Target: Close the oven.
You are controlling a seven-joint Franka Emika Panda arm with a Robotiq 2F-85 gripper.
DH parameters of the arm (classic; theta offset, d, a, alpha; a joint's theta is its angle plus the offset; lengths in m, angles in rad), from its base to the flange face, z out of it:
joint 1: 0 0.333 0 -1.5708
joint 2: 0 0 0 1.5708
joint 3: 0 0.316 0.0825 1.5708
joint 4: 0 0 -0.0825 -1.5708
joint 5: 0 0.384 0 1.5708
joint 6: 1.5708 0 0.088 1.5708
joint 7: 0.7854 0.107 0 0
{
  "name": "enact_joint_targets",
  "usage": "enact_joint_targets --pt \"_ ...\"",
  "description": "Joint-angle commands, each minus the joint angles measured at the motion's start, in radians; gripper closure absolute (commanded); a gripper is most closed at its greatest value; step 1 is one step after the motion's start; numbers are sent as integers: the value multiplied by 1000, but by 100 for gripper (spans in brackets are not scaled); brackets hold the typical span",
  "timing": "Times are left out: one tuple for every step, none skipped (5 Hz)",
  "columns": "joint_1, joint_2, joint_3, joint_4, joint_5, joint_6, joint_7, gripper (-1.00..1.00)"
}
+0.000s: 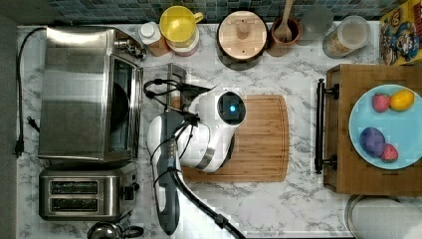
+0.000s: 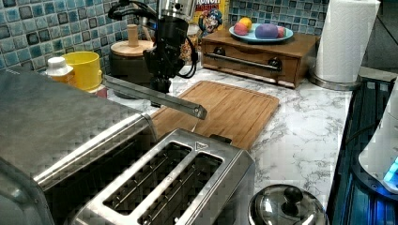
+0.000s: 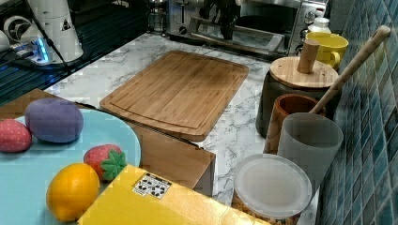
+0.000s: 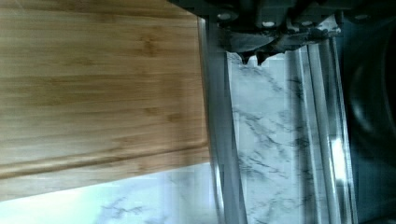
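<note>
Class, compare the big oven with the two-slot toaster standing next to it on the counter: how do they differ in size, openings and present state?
The oven is far larger and boxier than the toaster. The oven opens at the front through a glass-paned door, now partly open; the toaster has two fixed slots in its top. The gripper is at the oven's door, while the toaster stands untouched. Both are shiny steel and stand side by side on the marble counter.

the oven (image 1: 84, 94) sits at the top view's left on the counter (image 1: 298, 199), the arm (image 1: 199, 129) just beside it over the cutting board (image 1: 263, 139).
</note>
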Motion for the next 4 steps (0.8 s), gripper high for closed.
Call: enact_joint_targets --pt "181 -32 116 263 -272 -4 337 100" --pt "198 -15 148 320 -306 -50 342 100" --pt "214 -49 169 309 -313 -24 342 100" --pt "243 -5 193 392 -443 -95 433 100"
